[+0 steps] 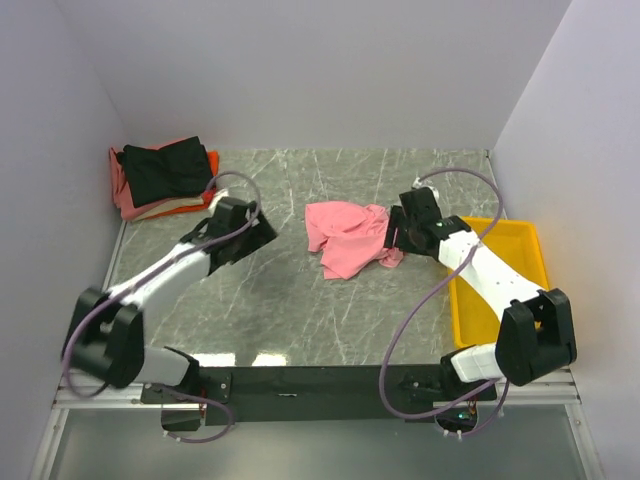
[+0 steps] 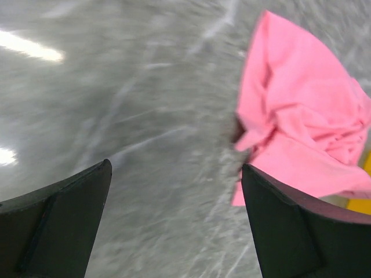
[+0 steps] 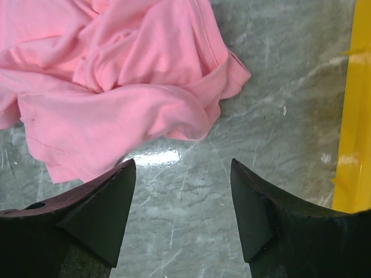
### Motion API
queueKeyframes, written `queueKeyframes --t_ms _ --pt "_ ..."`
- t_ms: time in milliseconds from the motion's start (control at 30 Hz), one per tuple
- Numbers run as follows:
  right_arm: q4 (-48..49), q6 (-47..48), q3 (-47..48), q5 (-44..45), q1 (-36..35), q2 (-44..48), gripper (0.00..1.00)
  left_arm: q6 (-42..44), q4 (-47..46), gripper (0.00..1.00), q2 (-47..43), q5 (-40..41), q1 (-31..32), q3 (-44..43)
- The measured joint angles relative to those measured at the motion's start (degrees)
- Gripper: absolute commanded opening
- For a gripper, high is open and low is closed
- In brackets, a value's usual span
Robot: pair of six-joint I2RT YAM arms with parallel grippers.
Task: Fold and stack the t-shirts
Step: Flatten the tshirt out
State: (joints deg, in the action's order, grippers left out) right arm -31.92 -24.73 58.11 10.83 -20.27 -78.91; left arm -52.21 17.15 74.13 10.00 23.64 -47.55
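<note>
A crumpled salmon-pink t-shirt (image 1: 345, 238) lies in the middle of the marble table; it also shows in the left wrist view (image 2: 301, 133) and the right wrist view (image 3: 116, 87). A stack of folded shirts, black on top (image 1: 162, 168) over orange-red and pink ones (image 1: 125, 195), sits at the far left corner. My left gripper (image 1: 262, 228) is open and empty, hovering left of the pink shirt. My right gripper (image 1: 392, 238) is open and empty, just off the shirt's right edge.
A yellow plastic bin (image 1: 500, 275) stands on the right side of the table, beside the right arm; its edge shows in the right wrist view (image 3: 355, 127). White walls close in the table on three sides.
</note>
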Motion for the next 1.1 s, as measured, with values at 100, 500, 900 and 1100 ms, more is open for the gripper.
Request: queueKeyframes --t_ms 100,500,900,1100 --pt "2.03 -1.70 -3.19 -2.47 2.54 1.25 0.71 1.86 -5.03 0.91 9.55 -6.73 0.50 -4.59" --pt "9.03 -3.15 -8.90 -15.65 12.92 2.95 0.69 6.56 -8.13 0.65 40.39 -18.21 6.84 -27.28" --pt "13.09 -4.28 -8.74 -20.57 12.92 -3.19 0.53 6.88 -7.65 0.01 40.39 -16.33 8.48 -25.38" --pt "13.38 -4.04 -7.50 -19.87 12.15 -5.86 0.00 6.99 -8.04 0.01 33.11 -14.47 8.48 -17.75"
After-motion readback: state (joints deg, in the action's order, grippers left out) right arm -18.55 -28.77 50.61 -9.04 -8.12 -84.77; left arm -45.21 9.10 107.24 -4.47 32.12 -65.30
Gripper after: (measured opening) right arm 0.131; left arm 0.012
